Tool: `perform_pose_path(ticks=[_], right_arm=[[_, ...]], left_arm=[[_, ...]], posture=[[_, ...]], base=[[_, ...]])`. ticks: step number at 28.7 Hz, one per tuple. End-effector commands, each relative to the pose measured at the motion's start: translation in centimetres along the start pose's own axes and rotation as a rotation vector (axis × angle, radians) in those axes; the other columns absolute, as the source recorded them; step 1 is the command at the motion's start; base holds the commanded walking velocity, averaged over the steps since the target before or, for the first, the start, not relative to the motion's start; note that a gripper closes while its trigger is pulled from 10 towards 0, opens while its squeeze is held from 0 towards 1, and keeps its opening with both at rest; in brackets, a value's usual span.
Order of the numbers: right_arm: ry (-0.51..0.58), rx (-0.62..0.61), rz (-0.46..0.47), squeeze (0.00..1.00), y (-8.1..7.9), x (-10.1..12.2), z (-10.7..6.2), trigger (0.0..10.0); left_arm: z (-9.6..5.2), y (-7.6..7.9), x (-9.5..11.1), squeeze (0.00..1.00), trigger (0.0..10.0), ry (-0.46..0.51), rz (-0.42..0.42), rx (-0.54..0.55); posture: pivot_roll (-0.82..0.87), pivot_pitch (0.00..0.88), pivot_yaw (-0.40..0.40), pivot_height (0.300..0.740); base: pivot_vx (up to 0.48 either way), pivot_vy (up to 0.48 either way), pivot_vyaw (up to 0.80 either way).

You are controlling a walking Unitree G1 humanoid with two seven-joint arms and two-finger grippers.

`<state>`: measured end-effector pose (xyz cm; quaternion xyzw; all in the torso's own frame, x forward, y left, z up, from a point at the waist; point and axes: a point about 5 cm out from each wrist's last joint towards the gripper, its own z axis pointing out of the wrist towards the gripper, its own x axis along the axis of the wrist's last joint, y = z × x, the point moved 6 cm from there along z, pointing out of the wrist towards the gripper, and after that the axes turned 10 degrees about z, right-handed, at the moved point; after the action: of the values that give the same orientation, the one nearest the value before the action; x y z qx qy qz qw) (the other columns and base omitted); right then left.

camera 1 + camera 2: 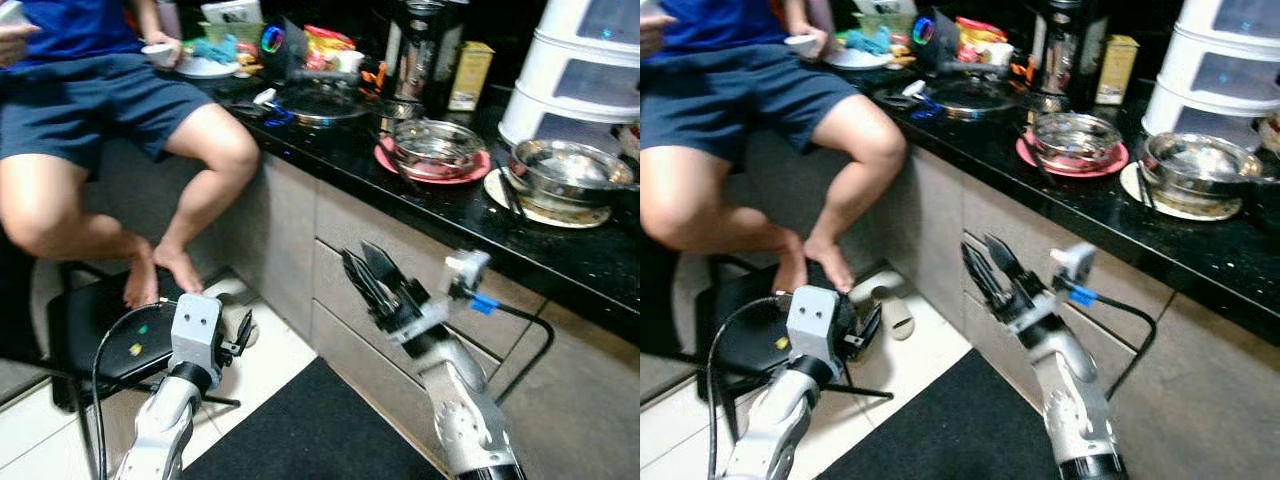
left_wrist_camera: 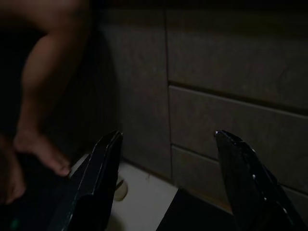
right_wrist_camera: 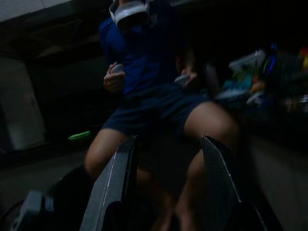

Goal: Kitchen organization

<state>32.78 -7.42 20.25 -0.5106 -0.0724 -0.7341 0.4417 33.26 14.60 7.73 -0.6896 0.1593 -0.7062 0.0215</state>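
Note:
My right gripper [image 1: 358, 252] is raised in front of the grey cabinet drawers [image 1: 330, 270] below the black counter [image 1: 600, 260]. It is open and holds nothing; in the right wrist view its fingers [image 3: 118, 178] point at the seated person. My left gripper [image 1: 242, 335] is held level, well above the floor, also open with nothing in it [image 2: 168, 137], facing the cabinet base. On the counter a steel bowl [image 1: 437, 147] sits on a pink plate, and a second steel bowl [image 1: 566, 170] rests on a white plate.
A person [image 1: 90, 110] in blue sits on the counter's left end, feet on a black stool [image 1: 90, 335]. A white stacked container [image 1: 580, 60], steel flask [image 1: 420, 45], yellow box [image 1: 470, 75] and pan lid [image 1: 320, 100] crowd the counter. A black mat [image 1: 310, 430] lies on the floor.

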Motion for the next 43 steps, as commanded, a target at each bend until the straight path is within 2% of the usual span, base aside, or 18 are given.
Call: perform_pose_path(ticks=[1, 5, 15, 21, 23, 28, 31, 35, 40, 43], right_arm=[[-0.025, 0.013, -0.031, 0.0, -0.8, -0.2, 0.8, 10.0], [-0.078, 0.018, -0.115, 0.0, -1.0, -0.6, 1.3, 10.0], [-0.104, 0.011, -0.194, 0.0, -1.3, -0.1, 2.2, 10.0], [-0.116, 0.003, -0.189, 0.0, -1.4, 0.0, 2.3, 10.0], [-0.087, 0.005, -0.139, 0.0, -1.6, 1.0, 2.6, 10.0], [-0.08, -0.005, -0.117, 0.0, -1.6, 2.2, 3.0, 10.0], [-0.103, -0.024, -0.113, 0.0, -1.1, 2.5, 2.9, 10.0], [-0.133, 0.007, -0.109, 0.0, -1.3, 2.3, 2.7, 10.0], [-0.189, 0.071, -0.155, 0.0, -2.7, 1.7, 2.8, 10.0], [-0.226, 0.049, -0.179, 0.0, -2.6, 1.4, 3.2, 10.0]], left_arm=[[-0.2, -0.1, -0.8, 0.0, 10.0, -0.031, 0.007, -0.005], [-0.1, 0.0, -0.7, 0.0, 10.0, -0.03, 0.009, -0.009], [0.0, 0.1, -0.7, 0.0, 10.0, -0.03, 0.011, -0.015], [0.1, 0.2, -0.8, 0.0, 10.0, -0.032, 0.014, -0.02], [0.1, 0.3, -0.9, 0.0, 10.0, -0.037, 0.015, -0.027], [0.1, 0.5, -1.2, 0.0, 10.0, -0.044, 0.016, -0.038], [0.0, 0.6, -1.3, 0.0, 10.0, -0.049, 0.013, -0.044], [0.1, 0.8, -1.5, 0.0, 10.0, -0.052, 0.014, -0.056], [0.1, 1.3, -1.6, 0.0, 10.0, -0.051, 0.026, -0.091], [0.1, 1.2, -1.8, 0.0, 10.0, -0.058, 0.024, -0.086]], posture=[[-0.03, 0.0, -0.015, 0.74], [-0.03, 0.0, -0.018, 0.74], [-0.03, 0.0, -0.018, 0.74], [-0.03, 0.0, -0.018, 0.74], [-0.03, 0.0, -0.018, 0.74], [-0.04, 0.0, -0.018, 0.74], [-0.04, 0.0, -0.02, 0.74], [-0.03, 0.0, -0.027, 0.74], [-0.03, 0.0, -0.012, 0.74], [-0.03, 0.0, -0.006, 0.74]], base=[[0.345, 0.0, 0.0], [0.32, 0.0, 0.0], [0.346, 0.0, 0.0], [0.311, 0.0, 0.0], [0.345, 0.0, 0.0], [0.136, 0.0, 0.0], [0.0, 0.0, 0.0], [0.0, 0.0, -0.6], [0.0, 0.0, 0.0], [0.0, 0.0, -0.53]])
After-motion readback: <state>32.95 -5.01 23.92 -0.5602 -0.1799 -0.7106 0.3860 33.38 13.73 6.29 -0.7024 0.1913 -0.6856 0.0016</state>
